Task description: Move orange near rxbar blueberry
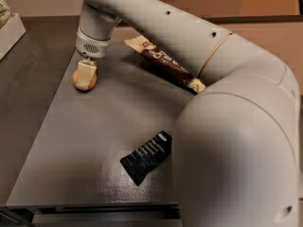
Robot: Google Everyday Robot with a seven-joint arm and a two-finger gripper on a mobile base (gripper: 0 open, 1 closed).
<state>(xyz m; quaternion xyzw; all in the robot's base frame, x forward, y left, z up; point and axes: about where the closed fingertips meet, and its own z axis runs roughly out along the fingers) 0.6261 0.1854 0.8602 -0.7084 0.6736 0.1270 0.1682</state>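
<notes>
The orange (75,80) sits on the dark grey table (85,141) at the far left. My gripper (85,77) points down at a tilt onto it and covers its middle, so orange skin shows on both sides of it. The rxbar blueberry (147,156), a dark navy wrapper with white lettering, lies flat near the table's front edge, well apart from the orange.
A brown-and-cream snack bag (165,63) lies diagonally at the back of the table, partly under my arm. A white box (9,30) stands off the table at the far left. My arm's bulky elbow fills the right foreground.
</notes>
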